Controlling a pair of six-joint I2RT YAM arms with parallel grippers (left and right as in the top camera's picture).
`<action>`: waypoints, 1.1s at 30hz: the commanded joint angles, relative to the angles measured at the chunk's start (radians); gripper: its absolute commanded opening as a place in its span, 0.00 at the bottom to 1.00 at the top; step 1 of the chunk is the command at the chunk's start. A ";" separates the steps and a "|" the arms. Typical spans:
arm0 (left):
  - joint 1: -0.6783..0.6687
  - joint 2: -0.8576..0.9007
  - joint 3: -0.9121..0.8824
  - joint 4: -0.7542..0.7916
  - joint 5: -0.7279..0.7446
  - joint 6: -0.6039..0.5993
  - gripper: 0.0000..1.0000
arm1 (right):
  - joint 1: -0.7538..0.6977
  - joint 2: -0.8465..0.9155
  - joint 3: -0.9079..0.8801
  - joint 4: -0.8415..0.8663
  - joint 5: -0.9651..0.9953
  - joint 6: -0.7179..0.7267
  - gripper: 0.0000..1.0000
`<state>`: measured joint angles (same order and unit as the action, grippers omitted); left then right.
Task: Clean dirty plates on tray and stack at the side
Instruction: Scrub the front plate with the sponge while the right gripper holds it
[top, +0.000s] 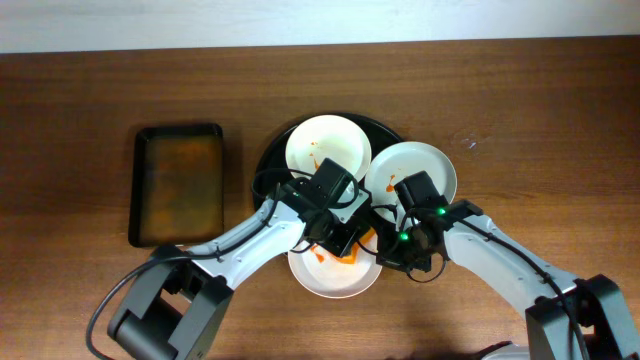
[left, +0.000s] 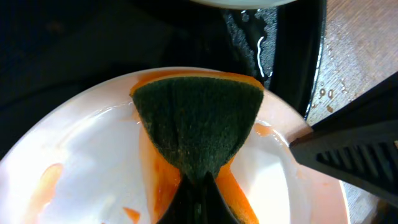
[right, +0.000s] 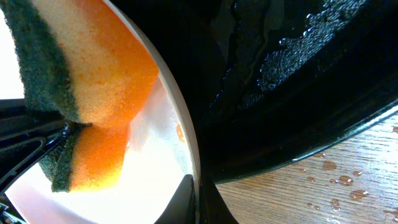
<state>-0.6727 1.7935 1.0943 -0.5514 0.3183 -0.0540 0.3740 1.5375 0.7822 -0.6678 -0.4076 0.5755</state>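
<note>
Wood-grain table, wet with droplets beside the tray in the right wrist view.

Far left: small rectangular black tray, brownish inside, well apart from everything else.

Centre: round black tray, glossy, with a water film on its surface.

Far plate lies on the tray's back half, with a few orange-red smears near its middle.

Near plate overlaps the tray's front rim and juts toward the robot. Orange streaks run across its inside.

Left gripper is over the near plate, jaws closed on a sponge. The sponge has a dark green scrub face and orange foam, and is set against the plate's inside.

Right gripper is at the near plate's right edge. In the right wrist view one finger sits inside the rim and one outside, pinched on the rim. Cannot tell whether the plate is lifted.

Right plate rests on the tray's right side, overhanging its rim, and is partly hidden by the right arm.
</note>
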 joint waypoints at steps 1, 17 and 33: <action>0.014 0.021 0.011 -0.042 -0.053 -0.010 0.00 | 0.005 0.007 -0.007 -0.013 0.005 -0.009 0.04; 0.101 -0.103 0.036 -0.251 0.052 -0.056 0.00 | 0.005 0.007 -0.007 -0.016 0.005 -0.008 0.04; 0.021 -0.101 -0.080 -0.173 -0.103 -0.245 0.00 | 0.005 0.007 -0.007 -0.019 0.000 -0.008 0.04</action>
<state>-0.6487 1.7077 1.0458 -0.7269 0.3389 -0.2741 0.3740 1.5375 0.7822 -0.6754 -0.4122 0.5724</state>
